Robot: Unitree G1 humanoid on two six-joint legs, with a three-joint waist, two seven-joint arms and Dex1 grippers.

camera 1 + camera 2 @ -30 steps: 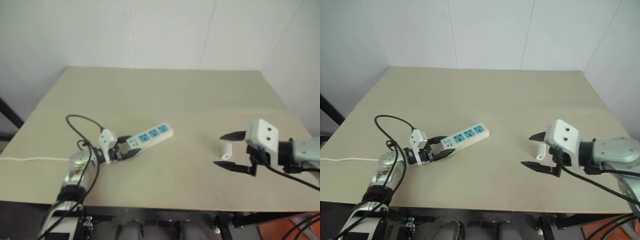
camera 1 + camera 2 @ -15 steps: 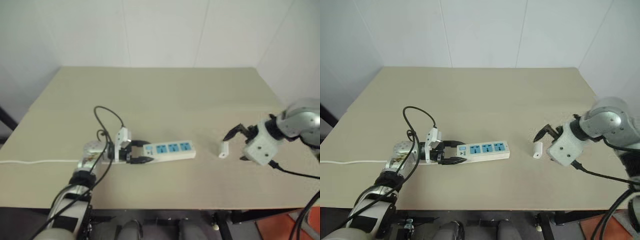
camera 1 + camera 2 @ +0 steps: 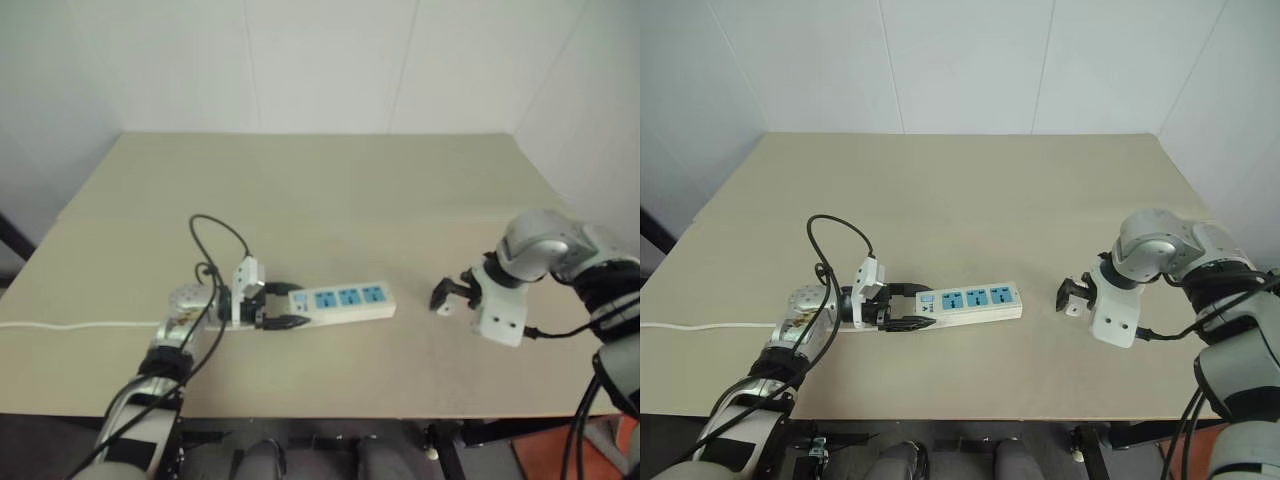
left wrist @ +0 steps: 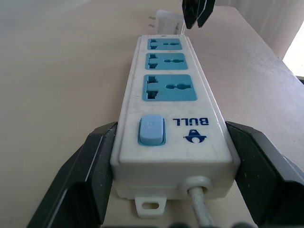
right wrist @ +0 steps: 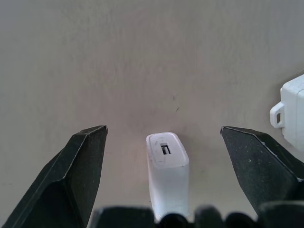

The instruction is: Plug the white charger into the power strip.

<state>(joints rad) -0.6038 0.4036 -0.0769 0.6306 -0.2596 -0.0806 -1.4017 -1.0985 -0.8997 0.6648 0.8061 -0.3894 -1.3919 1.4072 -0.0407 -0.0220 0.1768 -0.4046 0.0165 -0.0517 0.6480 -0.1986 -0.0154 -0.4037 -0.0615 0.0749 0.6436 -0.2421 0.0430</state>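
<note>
The power strip lies flat on the table, its three blue sockets facing up. My left gripper is shut on its switch end, one black finger against each long side. The white charger lies on the table just beyond the strip's far end, and it also appears past the sockets as the charger. My right gripper points down over it, open, with a finger on each side and not touching it. From the head, the right gripper covers most of the charger.
The strip's thin white cord runs off the table's left edge. A black cable loops above my left wrist. The tan table ends at a white wall behind; its front edge is close below both grippers.
The left gripper has swung the strip round so that its far end points at the charger. The right gripper has rolled over and come down, fingers now either side of the charger.
</note>
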